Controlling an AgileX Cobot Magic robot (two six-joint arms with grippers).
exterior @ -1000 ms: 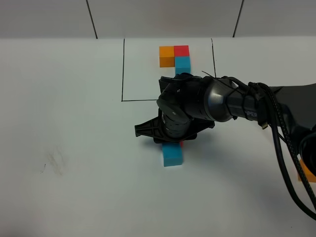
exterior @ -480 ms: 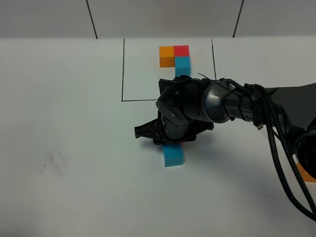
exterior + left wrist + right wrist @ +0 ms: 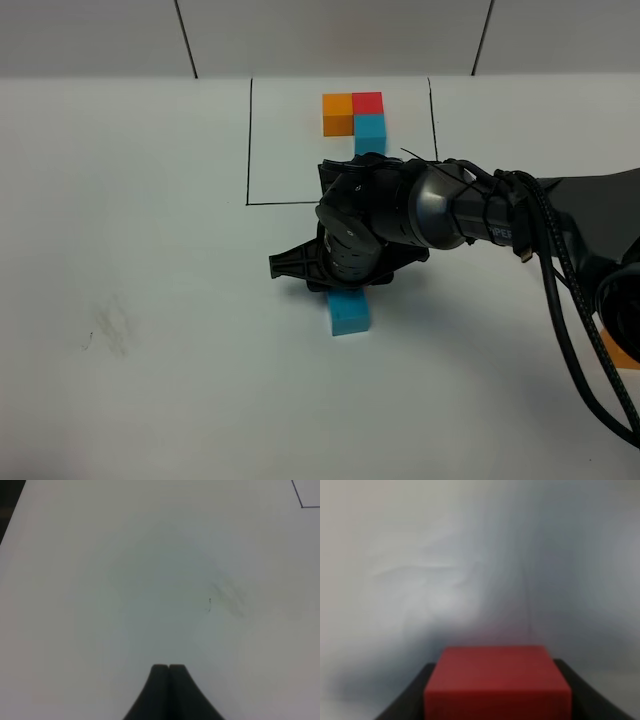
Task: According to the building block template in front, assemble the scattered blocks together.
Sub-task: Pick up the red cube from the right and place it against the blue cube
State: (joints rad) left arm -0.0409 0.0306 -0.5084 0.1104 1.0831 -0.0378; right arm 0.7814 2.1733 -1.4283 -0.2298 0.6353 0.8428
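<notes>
Since right gripper (image 3: 495, 694) pinched red block (image 3: 497, 675) at far side of blue block (image 3: 350, 313), mid-table (image 3: 150, 250), contact between them was hidden under wrist. Risks:
- red set skewed, or gapped against template (image 3: 356, 115) near far edge
- jaws nudging blue on release
- cable (image 3: 570, 300) dragging orange block (image 3: 622, 355) off right edge

Left gripper (image 3: 169, 669) pressed together, empty.
</notes>
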